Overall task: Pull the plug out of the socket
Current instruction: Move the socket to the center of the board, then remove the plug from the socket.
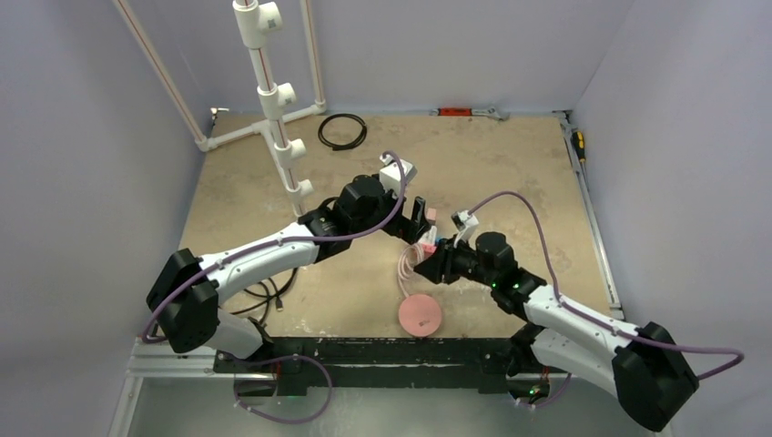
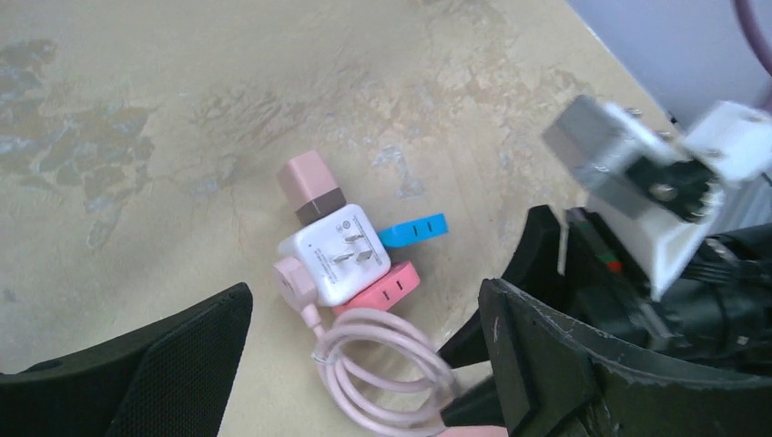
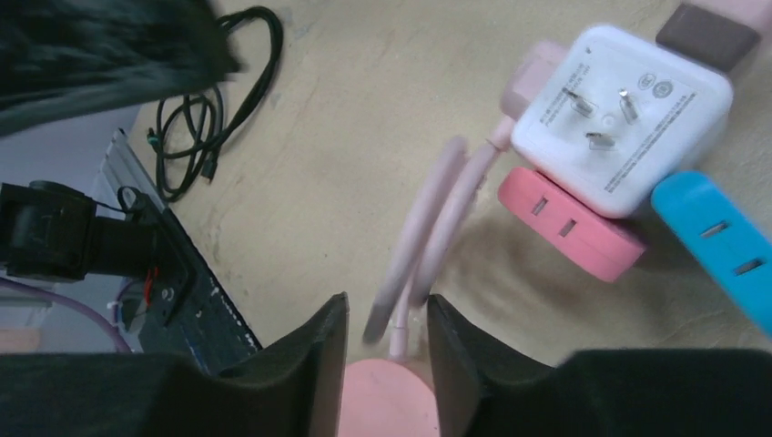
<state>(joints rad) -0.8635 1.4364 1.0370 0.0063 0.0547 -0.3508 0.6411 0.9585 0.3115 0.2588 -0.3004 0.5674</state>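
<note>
The socket (image 2: pixel 335 254) (image 3: pixel 623 118) is a white cube lying on the tan table with its metal prongs facing up. A pink plug (image 2: pixel 293 278) with a coiled pink cable (image 2: pixel 378 369) sits in its left side, a pink-and-brown block (image 2: pixel 310 188) at its far end. Blue (image 2: pixel 414 229) and coral (image 2: pixel 382 287) tabs stick out beside it. My left gripper (image 2: pixel 364 364) hangs open, wide over the cable coil, short of the socket. My right gripper (image 3: pixel 387 355) stands slightly open around the cable loops (image 3: pixel 428 246), not clamping them.
A flat pink disc (image 1: pixel 420 315) lies near the front edge, joined to the pink cable. Loose black cables (image 1: pixel 269 296) lie by the left arm. At the back stand a white pipe frame (image 1: pixel 273 100) and a black cable ring (image 1: pixel 342 131). A screwdriver (image 1: pixel 578 144) lies at the right edge.
</note>
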